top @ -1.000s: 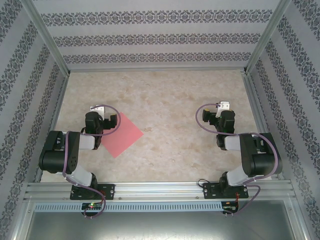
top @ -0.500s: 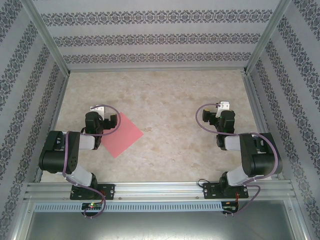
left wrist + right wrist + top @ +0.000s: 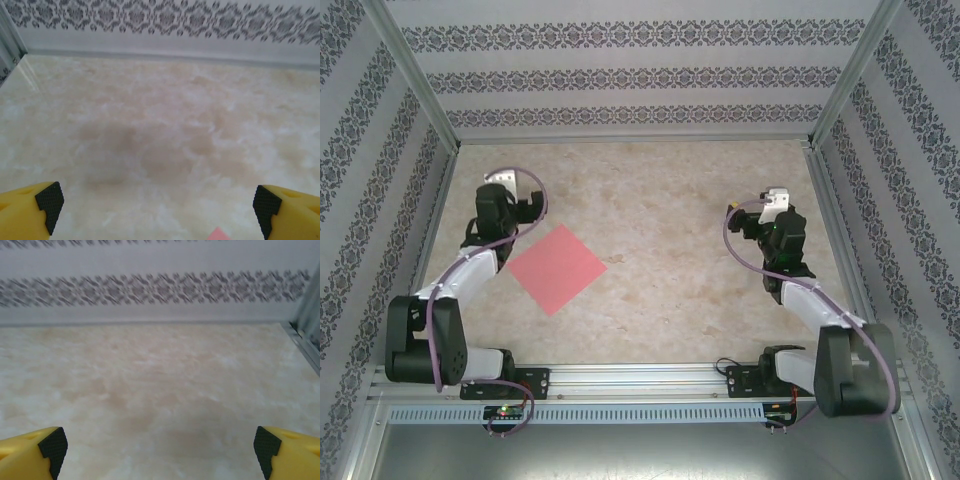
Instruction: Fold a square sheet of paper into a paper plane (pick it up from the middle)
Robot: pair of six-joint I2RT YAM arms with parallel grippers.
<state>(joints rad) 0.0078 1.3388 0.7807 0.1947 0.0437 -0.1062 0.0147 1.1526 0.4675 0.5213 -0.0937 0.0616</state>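
We see the square sheet of paper [image 3: 558, 268] flat, just base-side-right of the spread-jawed left gripper [image 3: 157, 207], well apart from the right gripper [image 3: 159, 447], also spread

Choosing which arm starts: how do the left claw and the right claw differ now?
The left claw hovers beside the far-left edge of the square sheet of paper; the right claw is far from it. The left claw's camera catches a pink corner; the right claw's sees marbled table. Both are open, empty.
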